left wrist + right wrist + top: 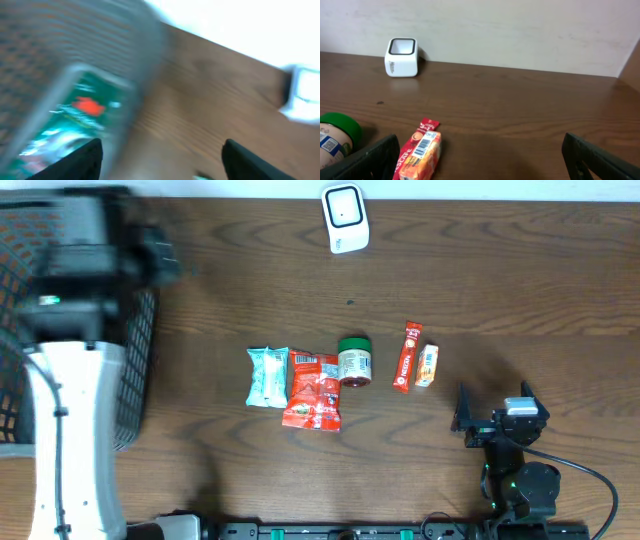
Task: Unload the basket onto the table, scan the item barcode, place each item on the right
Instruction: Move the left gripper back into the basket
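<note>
While the left gripper (162,157) is being held over the basket (140,350), jaws parted and empty above a green packet (75,120) inside, a jar (354,360) and four packs (312,388) are seemingly being left unscanned on the table (520,290), between the scanner (345,218) and the right gripper (482,160), jaws likewise released.

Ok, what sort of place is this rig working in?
Likely a mock shop checkout: white barcode scanner, snack packets and a green-lidded jar on a wooden table, black mesh basket alongside.
</note>
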